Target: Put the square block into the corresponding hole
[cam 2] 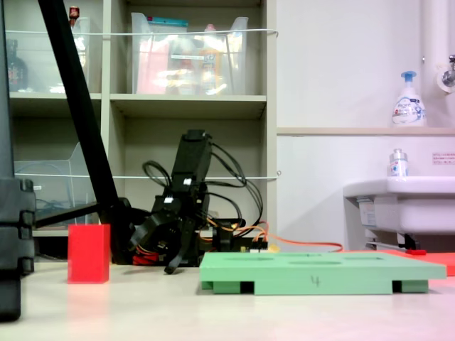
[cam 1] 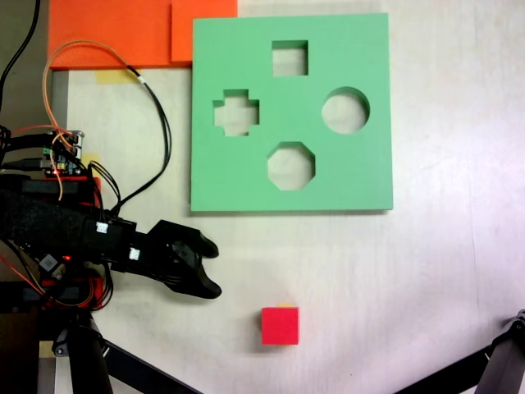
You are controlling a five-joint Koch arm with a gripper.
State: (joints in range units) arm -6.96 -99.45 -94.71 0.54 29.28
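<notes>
The gripper (cam 1: 212, 268) hangs low over the worktop (cam 1: 443, 271) with its jaws spread apart and nothing between them, tips pointing toward the first exterior view's right. The red block (cam 1: 280, 326) sits on the worktop, near the gripper but apart from it. The green board (cam 1: 246, 176) lies well apart from the block, its square hole (cam 1: 289, 58) empty.
</notes>
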